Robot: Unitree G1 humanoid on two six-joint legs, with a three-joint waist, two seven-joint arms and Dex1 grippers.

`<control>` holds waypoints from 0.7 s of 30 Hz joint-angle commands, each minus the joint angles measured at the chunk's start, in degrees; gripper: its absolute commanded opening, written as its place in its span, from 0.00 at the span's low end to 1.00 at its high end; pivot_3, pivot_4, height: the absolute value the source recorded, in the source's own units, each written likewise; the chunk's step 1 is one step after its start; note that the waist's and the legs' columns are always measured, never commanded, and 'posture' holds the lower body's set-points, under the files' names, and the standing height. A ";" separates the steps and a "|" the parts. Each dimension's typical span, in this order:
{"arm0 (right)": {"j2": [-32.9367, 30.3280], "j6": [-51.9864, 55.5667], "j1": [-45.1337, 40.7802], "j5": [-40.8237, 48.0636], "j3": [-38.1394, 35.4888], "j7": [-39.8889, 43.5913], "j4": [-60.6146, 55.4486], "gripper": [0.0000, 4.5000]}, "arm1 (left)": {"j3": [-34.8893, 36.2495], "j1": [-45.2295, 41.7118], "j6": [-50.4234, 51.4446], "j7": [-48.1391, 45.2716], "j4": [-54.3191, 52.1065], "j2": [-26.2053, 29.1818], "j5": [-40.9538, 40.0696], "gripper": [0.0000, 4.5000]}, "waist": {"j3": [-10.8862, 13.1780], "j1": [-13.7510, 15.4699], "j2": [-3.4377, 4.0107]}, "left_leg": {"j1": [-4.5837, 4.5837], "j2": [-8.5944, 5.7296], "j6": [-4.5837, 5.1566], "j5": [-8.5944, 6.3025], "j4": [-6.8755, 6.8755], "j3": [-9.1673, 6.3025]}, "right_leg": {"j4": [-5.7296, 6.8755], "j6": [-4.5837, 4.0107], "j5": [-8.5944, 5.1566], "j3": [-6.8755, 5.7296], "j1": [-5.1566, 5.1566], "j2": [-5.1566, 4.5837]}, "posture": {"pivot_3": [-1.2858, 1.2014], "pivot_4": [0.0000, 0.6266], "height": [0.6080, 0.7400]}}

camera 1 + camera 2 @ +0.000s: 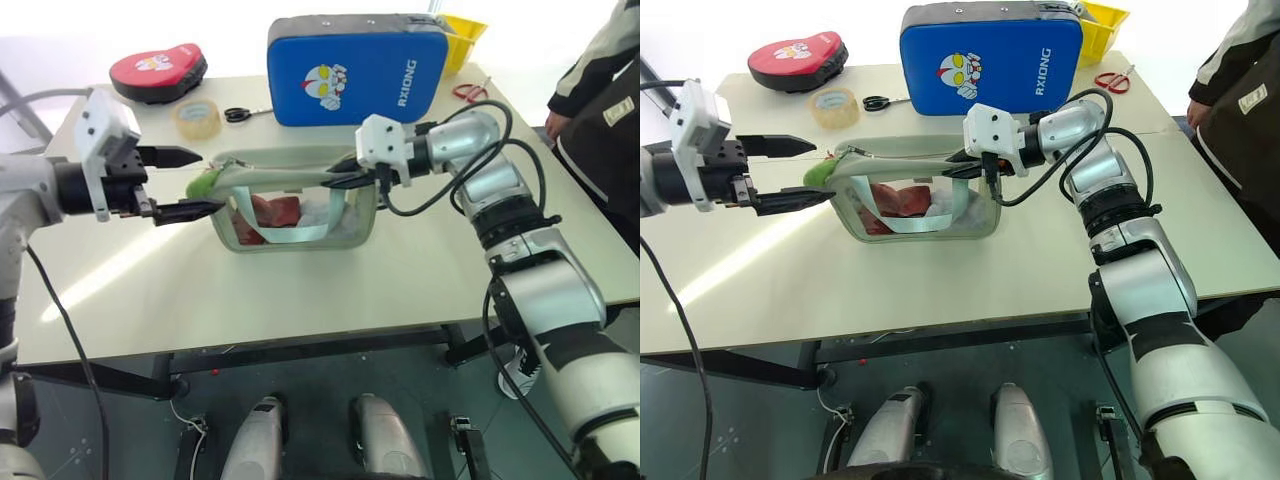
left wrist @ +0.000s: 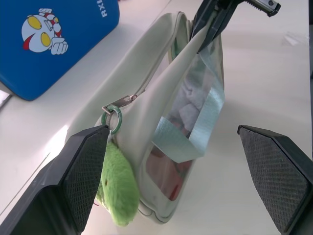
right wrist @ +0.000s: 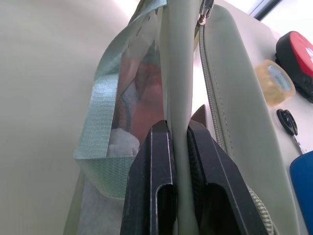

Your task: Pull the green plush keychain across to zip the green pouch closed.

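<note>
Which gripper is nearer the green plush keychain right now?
Left. The left gripper is open, its fingers either side of the green plush keychain at the green pouch's left end. The right gripper is shut on the pouch's top edge at the right end.

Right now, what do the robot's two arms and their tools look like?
Both arms are silver-grey metal segments with black joints and loose black cables. Each wrist carries a white boxy housing. The left tool has two black pointed fingers whose inner pads are cross-hatched. The right tool has the same slim black fingers, with a black cable looping beside its wrist.
</note>
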 commanded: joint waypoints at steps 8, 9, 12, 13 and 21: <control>-0.92 4.78 -2.07 1.09 -3.40 4.81 -2.70 0.59 | 2.88 -0.99 0.93 0.83 -0.29 1.88 -1.15 1.00 | 0.00 -0.01 0.00 | 0.04 0.00 -0.02 0.01 0.00 -0.01 | 0.02 0.00 0.00 0.00 0.03 0.00 | 0.52 0.24 1.00; -1.27 6.41 -1.85 1.71 -3.96 5.31 -4.36 0.69 | 3.14 -0.99 0.93 0.91 0.25 2.10 -1.04 1.00 | 0.00 -0.03 0.01 | 0.04 0.00 -0.02 0.01 0.00 -0.01 | 0.03 0.00 0.00 0.00 0.02 0.00 | 0.52 0.24 1.00; -3.14 14.67 -0.52 4.59 -6.52 5.95 -11.96 0.98 | 6.14 0.62 1.72 1.57 3.49 3.06 -1.15 1.00 | 0.01 -0.10 0.01 | 0.02 0.00 -0.02 0.01 0.00 -0.01 | 0.03 0.00 0.00 0.00 0.00 0.00 | 0.52 0.24 1.00; -3.60 16.84 -0.10 5.20 -7.15 5.64 -13.88 0.98 | 6.84 1.72 1.42 1.51 4.26 3.43 -0.79 1.00 | 0.01 -0.20 0.01 | 0.02 0.00 -0.01 0.01 -0.01 -0.01 | 0.04 0.00 0.00 0.00 0.00 0.00 | 0.52 0.24 1.00; -6.15 27.15 3.21 6.71 -10.14 1.14 -24.92 0.98 | 9.37 11.44 -1.71 3.10 5.74 0.55 0.07 1.00 | 0.00 -0.59 0.02 | 0.06 0.01 -0.01 0.00 -0.06 -0.01 | 0.07 -0.01 0.00 0.01 -0.01 -0.01 | 0.52 0.24 1.00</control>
